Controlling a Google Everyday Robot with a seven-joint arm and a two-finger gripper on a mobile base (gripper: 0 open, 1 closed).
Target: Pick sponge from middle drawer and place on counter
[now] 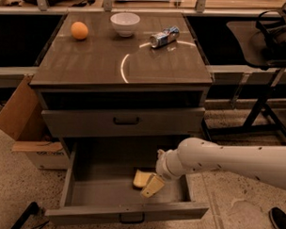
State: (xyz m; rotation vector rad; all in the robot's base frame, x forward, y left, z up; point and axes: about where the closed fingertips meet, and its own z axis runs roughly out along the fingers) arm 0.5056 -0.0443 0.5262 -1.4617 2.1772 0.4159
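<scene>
The middle drawer [79, 180] is pulled open at the bottom of the cabinet, with a dark handle on its front. The pale-yellow sponge [140, 178] lies on the drawer floor, right of centre. My gripper [152, 185] reaches down into the drawer from the right on a white arm and sits right against the sponge's right side. It does not hold the sponge. The counter [88, 62] is the glossy grey-brown top with a pale arc mark.
On the counter stand an orange fruit [79, 30], a white bowl [125, 23] and a lying can [164, 37]. A closed drawer front [126, 120] sits above the open one. A cardboard box [25, 121] stands to the left and a dark side table [263, 40] to the right.
</scene>
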